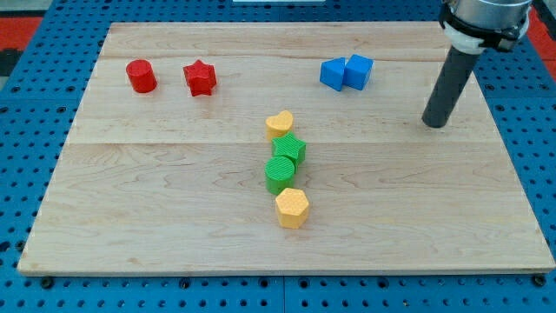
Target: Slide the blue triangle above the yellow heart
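In the camera view, a wooden board (174, 217) lay on a blue table with holes (26, 130). My tip (433, 124) stood near the board's right edge, up toward the top right corner. It was just a dark rod with no pincer, so it had hold of nothing. It touched no block.

The blue triangle (331, 75) sat near the top edge, a bit right of the middle. A blue cube (358, 70) sat tight against its right side. My tip was to the right of both and a little lower, well apart from them.

The yellow heart (280, 123) was near the middle of the board, lower than the blue triangle and to its left. Under it, in a line going down, were a green star (290, 149), a green round block (280, 173) and a yellow hexagon (293, 207). They sat close together.

Near the top left corner stood a red round block (141, 76), with a red star (199, 77) near its right.
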Robot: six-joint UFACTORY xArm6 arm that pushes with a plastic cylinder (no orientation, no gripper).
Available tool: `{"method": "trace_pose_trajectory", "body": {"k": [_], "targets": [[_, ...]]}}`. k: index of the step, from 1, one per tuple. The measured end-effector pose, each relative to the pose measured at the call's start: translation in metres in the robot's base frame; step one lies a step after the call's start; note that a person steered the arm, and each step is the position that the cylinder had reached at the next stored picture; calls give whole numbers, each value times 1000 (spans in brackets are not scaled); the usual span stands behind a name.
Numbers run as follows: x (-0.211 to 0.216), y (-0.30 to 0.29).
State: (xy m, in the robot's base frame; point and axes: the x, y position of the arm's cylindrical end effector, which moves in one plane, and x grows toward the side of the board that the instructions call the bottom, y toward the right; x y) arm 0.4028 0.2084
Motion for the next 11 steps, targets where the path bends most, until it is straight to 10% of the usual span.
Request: {"method": "trace_pose_trajectory", "body": {"k": [6, 11], "targets": [[-115, -31], [-75, -171]]}}
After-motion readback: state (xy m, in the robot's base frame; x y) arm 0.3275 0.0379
